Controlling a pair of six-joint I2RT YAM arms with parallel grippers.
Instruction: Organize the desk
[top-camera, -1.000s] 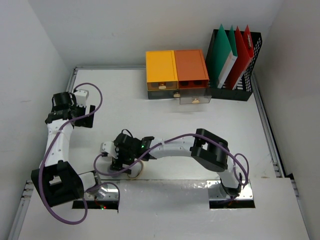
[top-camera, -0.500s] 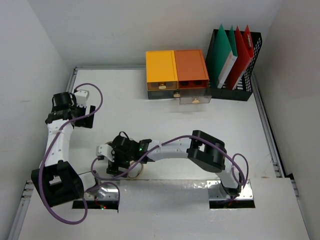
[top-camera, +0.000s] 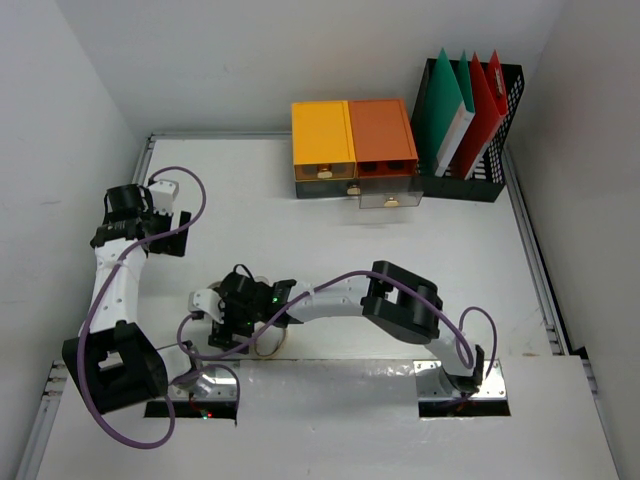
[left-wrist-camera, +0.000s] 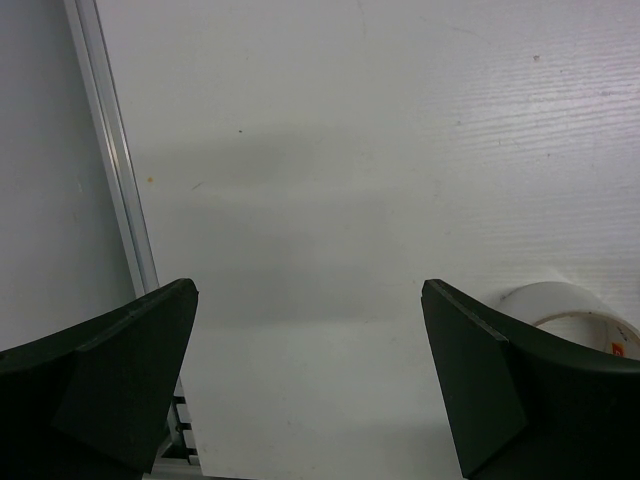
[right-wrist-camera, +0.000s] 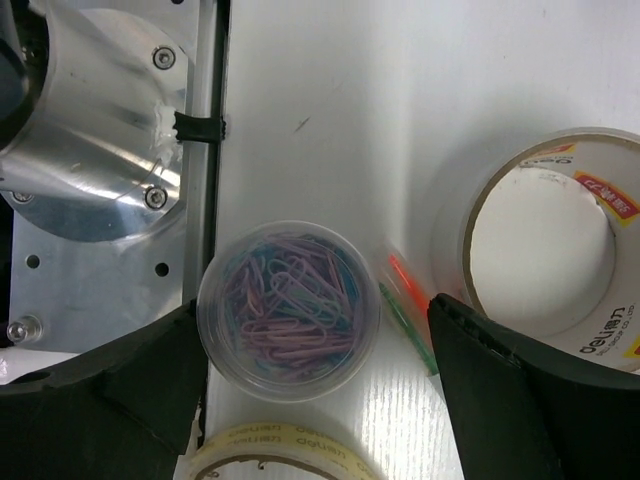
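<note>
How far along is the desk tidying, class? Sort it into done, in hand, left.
Done: folders stand in the rack. In hand: right gripper, open, brackets the paper-clip tub, ungripped. To do: tub, two tape rolls, open drawer. Left gripper open over bare desk.

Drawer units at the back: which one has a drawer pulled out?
The orange unit, right of the yellow one: its top drawer juts out, while the yellow unit's drawers sit flush.

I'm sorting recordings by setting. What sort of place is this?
Probably a mock office desk set up for robot trials: a file rack with folders, small drawer boxes, and a tub of paper clips beside tape rolls.
</note>
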